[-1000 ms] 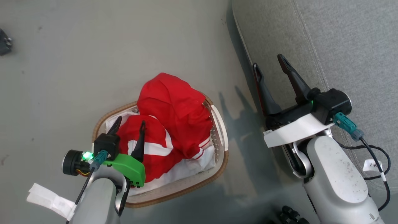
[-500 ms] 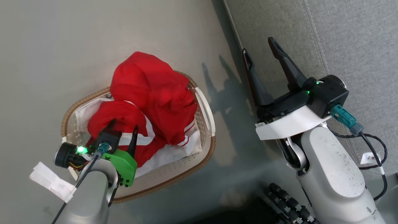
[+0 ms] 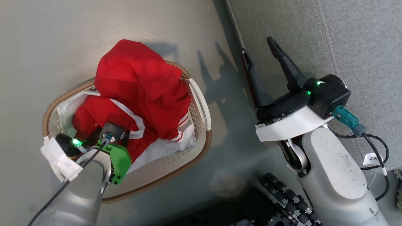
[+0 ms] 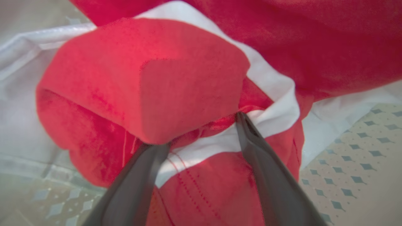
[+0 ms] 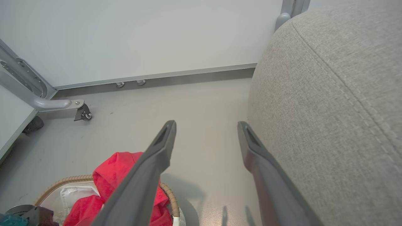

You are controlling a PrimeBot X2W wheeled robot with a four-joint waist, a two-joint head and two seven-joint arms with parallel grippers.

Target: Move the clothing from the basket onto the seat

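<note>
The clothing [image 3: 138, 81], bright red with white bands, is heaped in the cream perforated basket [image 3: 201, 147] on the floor, its top bulging over the far rim. In the left wrist view my left gripper [image 4: 198, 131] stands open, its two dark fingers [image 4: 267, 175] spread, with their tips pressed into the red and white folds [image 4: 150, 78]. In the head view its green mount [image 3: 118, 158] sits low over the basket's near side. My right gripper [image 3: 257, 45] is open and holds nothing, hanging at the edge of the grey seat [image 3: 345, 37]. The right wrist view shows the same open gripper [image 5: 206, 124] beside the seat [image 5: 329, 94].
A white liner sheet [image 3: 166, 147] lies under the garment in the basket. A dark wheel with black rollers shows at the bottom, part of my base. A white wall panel and a grey frame leg with a caster [image 5: 82, 114] stand beyond the basket.
The head camera has shifted. My left gripper has sunk into the clothing, so its fingers are now buried in the fabric. The right gripper stays open by the seat's edge.
</note>
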